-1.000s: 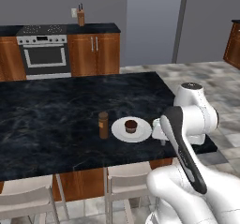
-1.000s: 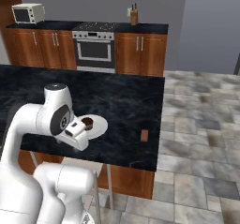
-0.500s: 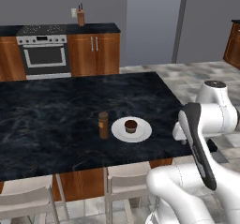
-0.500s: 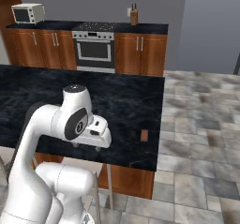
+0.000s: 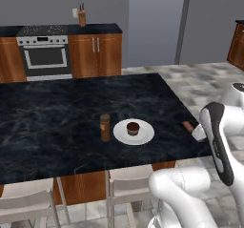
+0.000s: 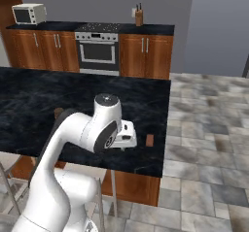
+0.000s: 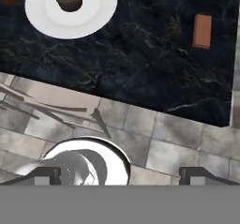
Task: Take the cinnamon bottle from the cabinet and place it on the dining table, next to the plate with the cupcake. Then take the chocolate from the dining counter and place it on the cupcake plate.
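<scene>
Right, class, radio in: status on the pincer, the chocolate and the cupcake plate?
Pincer open, empty. Chocolate flat on the counter, apart from the plate. Cinnamon bottle upright beside plate. Nothing between.

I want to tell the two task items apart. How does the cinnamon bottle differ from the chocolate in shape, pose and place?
The bottle is a cylinder standing upright; the chocolate is a flat rectangular bar lying down. The bottle stands just beside the plate; the chocolate lies apart from it, near the counter's edge. The bottle is darker brown, the chocolate more reddish. Both rest on the same counter.
</scene>
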